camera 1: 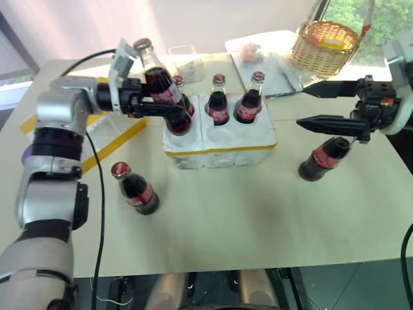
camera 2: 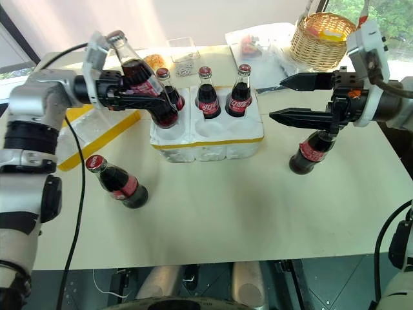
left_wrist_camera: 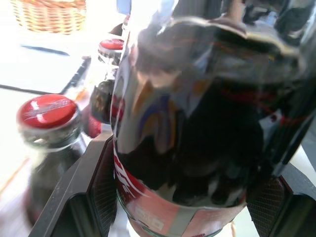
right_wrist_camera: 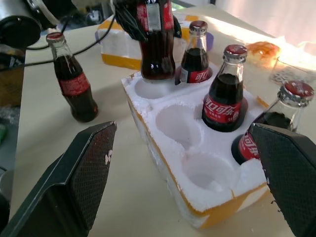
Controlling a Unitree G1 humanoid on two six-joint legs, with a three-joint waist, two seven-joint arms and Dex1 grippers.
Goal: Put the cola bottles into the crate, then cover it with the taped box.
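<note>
Left eye view, we log: left hand (camera 1: 161,103) clamps cola bottle (camera 1: 158,81), tilted over crate (camera 1: 219,145) | right hand (camera 1: 310,106) spread, empty | three bottles seated | two on bench (camera 1: 226,226).

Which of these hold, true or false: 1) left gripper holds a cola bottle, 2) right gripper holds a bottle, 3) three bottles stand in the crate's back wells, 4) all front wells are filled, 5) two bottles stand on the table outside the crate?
1) The left gripper holds a cola bottle, tilted, above the crate. True.
2) The right gripper holds a bottle. False: its jaws are open and hold nothing; it hangs above a bottle on the table.
3) Three bottles stand in the crate's back wells. True.
4) All front wells are filled. False: the right wrist view shows the front wells empty.
5) Two bottles stand on the table outside the crate. True: the one under the right gripper and one in front of the crate on the left.
</note>
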